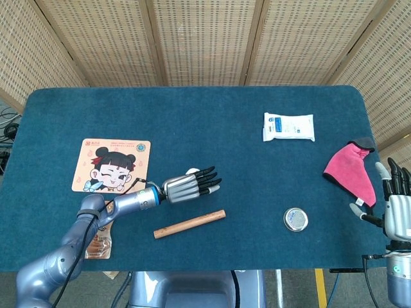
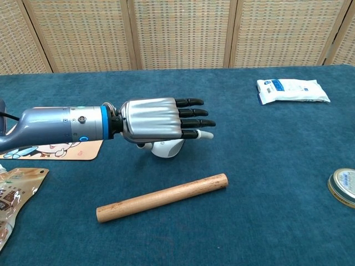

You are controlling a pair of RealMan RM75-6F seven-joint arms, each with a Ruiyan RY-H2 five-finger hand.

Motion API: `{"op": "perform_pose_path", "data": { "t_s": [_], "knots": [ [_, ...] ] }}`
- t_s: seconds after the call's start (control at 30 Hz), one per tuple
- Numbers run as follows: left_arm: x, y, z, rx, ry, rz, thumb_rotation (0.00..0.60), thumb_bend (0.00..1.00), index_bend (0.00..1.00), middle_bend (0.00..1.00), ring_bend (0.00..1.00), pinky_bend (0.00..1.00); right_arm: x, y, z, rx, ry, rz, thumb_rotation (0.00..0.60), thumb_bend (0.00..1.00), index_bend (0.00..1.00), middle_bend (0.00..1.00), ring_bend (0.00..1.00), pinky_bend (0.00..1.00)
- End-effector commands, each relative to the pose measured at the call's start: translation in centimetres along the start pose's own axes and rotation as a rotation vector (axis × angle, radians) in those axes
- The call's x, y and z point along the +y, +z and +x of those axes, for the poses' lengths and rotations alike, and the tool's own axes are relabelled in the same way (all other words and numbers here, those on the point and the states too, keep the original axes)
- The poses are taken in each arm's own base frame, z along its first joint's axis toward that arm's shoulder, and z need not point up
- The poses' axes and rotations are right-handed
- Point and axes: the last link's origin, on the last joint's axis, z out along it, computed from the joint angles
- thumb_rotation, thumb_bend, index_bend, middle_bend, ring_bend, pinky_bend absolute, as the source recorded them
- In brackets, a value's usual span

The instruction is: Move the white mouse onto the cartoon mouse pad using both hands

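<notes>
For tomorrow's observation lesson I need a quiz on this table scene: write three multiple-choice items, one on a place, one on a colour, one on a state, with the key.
1. Where does the wooden rod lie?
A. on the cartoon mouse pad
B. on the cloth, nearer the robot than the left hand
C. beside the tissue pack

2. What colour is the crumpled cloth at the table's right edge?
A. pink
B. green
C. yellow

3. How is the right hand?
A. holding the round tin
B. gripping the rod
C. empty, fingers apart

Key: B, the wooden rod lies just in front of the left hand, which covers the white mouse; A, the crumpled cloth is pink; C, the right hand holds nothing.
</notes>
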Motion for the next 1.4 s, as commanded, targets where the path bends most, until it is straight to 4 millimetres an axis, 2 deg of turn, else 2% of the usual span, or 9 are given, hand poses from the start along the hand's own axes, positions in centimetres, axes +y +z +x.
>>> {"op": "perform_pose_path", "data": {
  "t_s": [0.03, 0.3, 0.67, 0.8, 1.0, 1.17, 1.27, 1.4],
  "knots": [
    [0.1, 0.3, 0.0, -0.001, -0.006, 0.006, 0.6, 0.07, 0.0, 0.0, 0.0, 0.0, 0.0, 0.0, 0.0, 0.0, 0.0, 0.0, 0.6, 0.0, 0.08, 0.0, 0.0, 0.0],
    [0.4, 1.1, 0.1, -0.013, -0.018, 0.024, 0.6, 0.07, 0.0, 0.0, 0.0, 0.0, -0.1, 0.0, 0.0, 0.0, 0.0, 0.003, 0.6, 0.0, 0.08, 0.0, 0.0, 0.0],
    [0.4, 2.4, 1.2, 0.031, -0.051, 0.047, 0.6, 0.07, 0.0, 0.0, 0.0, 0.0, -0.2, 0.0, -0.1, -0.002, -0.002, 0.009, 0.6, 0.0, 0.08, 0.0, 0.0, 0.0],
    [-0.3, 1.9, 1.1, 0.03, -0.103, 0.065, 0.6, 0.07, 0.0, 0.0, 0.0, 0.0, -0.2, -0.1, 0.0, -0.002, -0.003, 0.012, 0.6, 0.0, 0.08, 0.0, 0.0, 0.0],
    [-2.7, 0.9, 0.8, 0.01, -0.204, 0.123, 0.6, 0.07, 0.0, 0.0, 0.0, 0.0, -0.3, -0.1, -0.1, -0.004, -0.004, 0.014, 0.6, 0.0, 0.08, 0.0, 0.0, 0.0],
    [-4.6, 0.3, 0.5, -0.041, -0.405, 0.198, 0.6, 0.06, 0.0, 0.0, 0.0, 0.0, -0.5, -0.2, -0.2, -0.007, -0.006, 0.023, 0.6, 0.0, 0.08, 0.0, 0.0, 0.0],
    [-5.2, 0.2, 0.5, -0.069, -0.494, 0.23, 0.6, 0.06, 0.05, 0.0, 0.0, 0.0, -0.5, -0.2, -0.2, -0.008, -0.006, 0.024, 0.6, 0.0, 0.08, 0.0, 0.0, 0.0],
    [-5.2, 0.3, 0.5, -0.103, -0.524, 0.227, 0.6, 0.06, 0.15, 0.0, 0.0, 0.0, -0.5, -0.1, -0.2, -0.007, -0.008, 0.02, 0.6, 0.0, 0.08, 0.0, 0.0, 0.0]
  ]
}}
